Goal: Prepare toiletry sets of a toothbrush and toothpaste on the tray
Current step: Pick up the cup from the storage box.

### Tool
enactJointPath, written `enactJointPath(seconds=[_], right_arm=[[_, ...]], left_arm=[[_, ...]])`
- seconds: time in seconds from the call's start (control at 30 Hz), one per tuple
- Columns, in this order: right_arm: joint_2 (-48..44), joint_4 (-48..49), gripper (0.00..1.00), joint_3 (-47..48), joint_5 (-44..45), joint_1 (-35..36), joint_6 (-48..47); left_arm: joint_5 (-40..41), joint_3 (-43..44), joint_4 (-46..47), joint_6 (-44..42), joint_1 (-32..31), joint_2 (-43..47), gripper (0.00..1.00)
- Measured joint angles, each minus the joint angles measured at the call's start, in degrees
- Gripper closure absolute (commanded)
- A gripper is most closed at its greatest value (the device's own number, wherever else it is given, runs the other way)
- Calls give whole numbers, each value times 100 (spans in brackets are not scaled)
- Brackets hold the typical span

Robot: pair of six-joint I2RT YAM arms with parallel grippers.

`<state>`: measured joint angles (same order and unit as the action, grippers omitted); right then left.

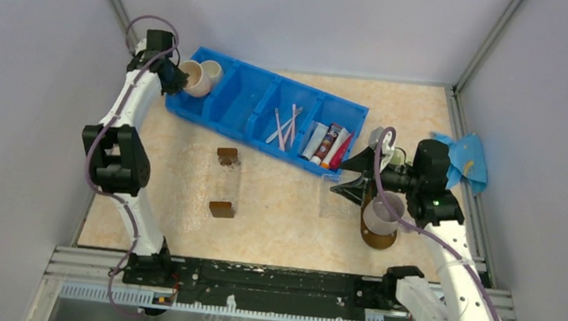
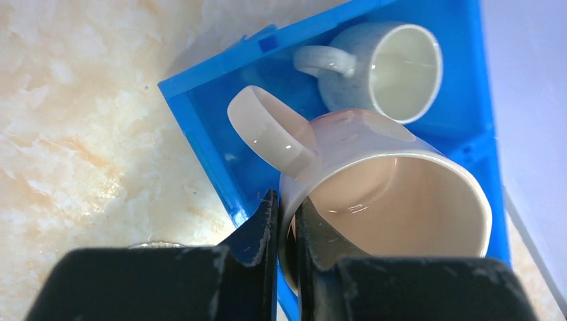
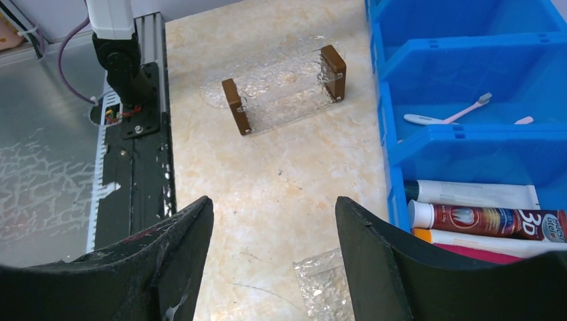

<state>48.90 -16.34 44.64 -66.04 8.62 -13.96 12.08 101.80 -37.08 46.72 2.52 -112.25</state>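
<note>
Toothbrushes (image 1: 284, 125) and toothpaste tubes (image 1: 329, 143) lie in the blue bin (image 1: 244, 96) on the far side, not on the tray (image 1: 378, 239) at the right. The left claw (image 2: 285, 200) pinches the rim of a tan mug (image 2: 401, 200) at the bin's far left. The right claw (image 3: 274, 214) is wide open, holding nothing. I think the mug needs a slow lift out next

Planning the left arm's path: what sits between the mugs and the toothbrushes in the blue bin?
One empty compartment of the blue bin, seen in the top view.

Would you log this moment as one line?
left claw shut on beige mug | right claw open, empty | toothbrushes in bin
</note>
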Motion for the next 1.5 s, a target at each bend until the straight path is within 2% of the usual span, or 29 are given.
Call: enactJointPath(seconds=[0.13, 0.3, 0.4, 0.63, 0.77, 0.97, 1.07, 1.37, 1.5], right_arm=[[0, 0, 33, 0, 0, 0, 0], [0, 2, 33, 0, -7, 0, 2], [0, 9, 33, 0, -31, 2, 11], [0, 179, 33, -42, -267, 22, 199], [0, 275, 33, -116, -400, 22, 323], [0, 472, 33, -184, -511, 24, 468], [0, 485, 33, -190, -525, 24, 503], [0, 490, 33, -190, -540, 26, 511], [2, 490, 33, -190, -540, 26, 509]], left_arm=[[-39, -463, 345, -216, 0, 621, 100], [-323, -1665, 1003, -573, 0, 1709, 100], [-763, -2610, 1532, -743, 11, 2562, 100], [-2111, -4133, 2684, -942, -90, 4094, 100], [-2498, -4839, 3174, -1110, -568, 4964, 100], [-2063, -5460, 3412, -1486, -2033, 5982, 100], [-1744, -5611, 3410, -1532, -2472, 6269, 100], [-498, -5949, 2922, -1346, -2564, 6955, 100], [404, -6192, 2618, -1121, -2564, 7250, 100]])
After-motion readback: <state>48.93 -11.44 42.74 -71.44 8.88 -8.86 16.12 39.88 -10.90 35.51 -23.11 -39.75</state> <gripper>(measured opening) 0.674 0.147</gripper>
